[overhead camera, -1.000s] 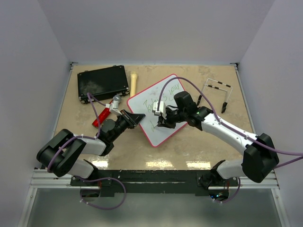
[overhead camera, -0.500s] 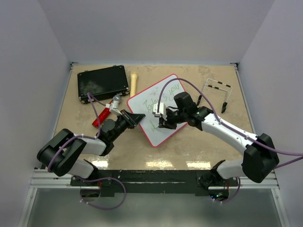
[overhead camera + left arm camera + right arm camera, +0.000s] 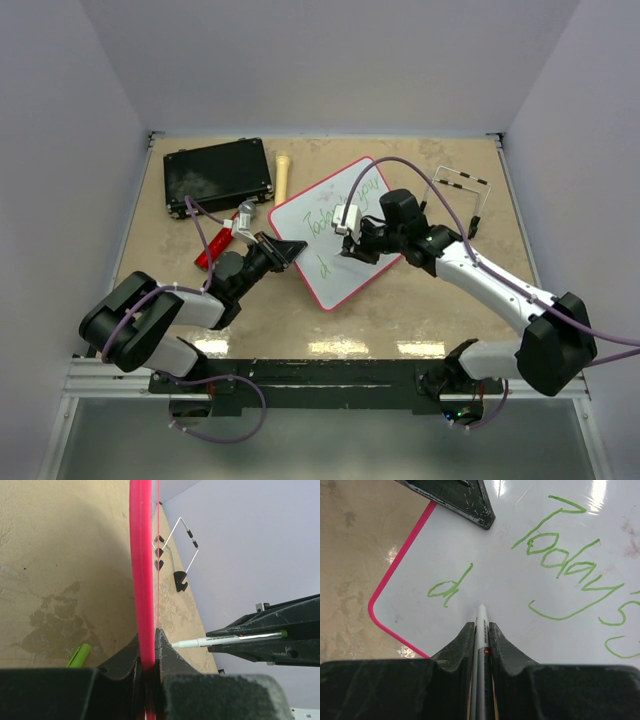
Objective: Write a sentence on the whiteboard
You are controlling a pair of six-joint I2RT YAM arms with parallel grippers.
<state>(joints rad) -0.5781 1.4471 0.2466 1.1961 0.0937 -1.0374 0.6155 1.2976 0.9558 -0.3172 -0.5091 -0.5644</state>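
Right gripper (image 3: 480, 630) shifted right across the whiteboard (image 3: 335, 282), shut around a pen (image 3: 481, 616) with its tip beside the lone "d", likely for the next letter; contact unclear. Left gripper (image 3: 148, 642) was clamped on the whiteboard's left rim, steadying it. The green sentence (image 3: 568, 565) sat unfinished on the whiteboard.

Table (image 3: 400, 312) lies open near and right of the board (image 3: 328, 282). The left gripper (image 3: 292, 249) clamps its left edge; the right gripper (image 3: 350, 246), gripping a pen (image 3: 481, 630), hangs over it. Case (image 3: 218, 175), stick (image 3: 283, 175) and wire stand (image 3: 462, 178) crowd the far side.
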